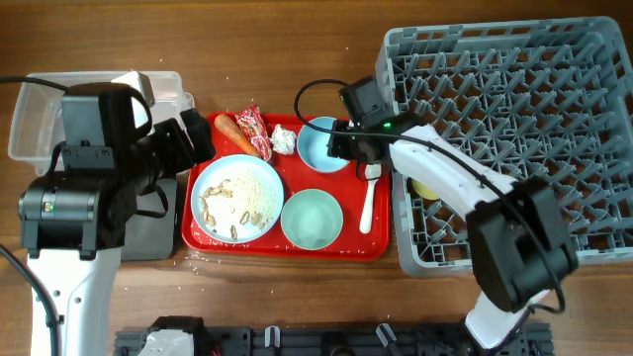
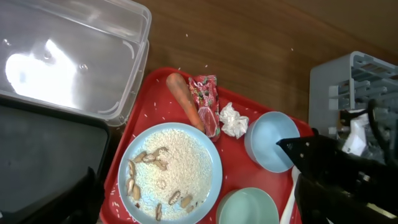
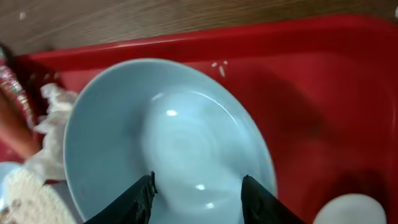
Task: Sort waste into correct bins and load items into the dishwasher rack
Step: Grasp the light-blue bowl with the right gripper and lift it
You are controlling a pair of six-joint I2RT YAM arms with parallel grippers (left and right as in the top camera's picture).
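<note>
Blue bowl (image 3: 168,143) sits upright at the back-right corner of the tray (image 1: 297,247), tissue (image 1: 283,139) touching its left side and rack (image 1: 514,99) just beside the tray on the right. Right gripper (image 3: 198,180) hangs over the bowl with jaws released, holding nothing, both tips above the interior. Judgement: the step is a rim pick. To do it well, shift so one tip falls outside the wall and one inside, on the rack-side rim away from the tissue, then clench and lift level. Spoon (image 1: 368,203) lies near; avoid nudging it. The right wrist view alone shows the tip spacing and an empty bowl. The overhead and left wrist views show the rack and the path to it. Left gripper (image 1: 196,138) is at the tray's left edge; its jaws are open.
</note>
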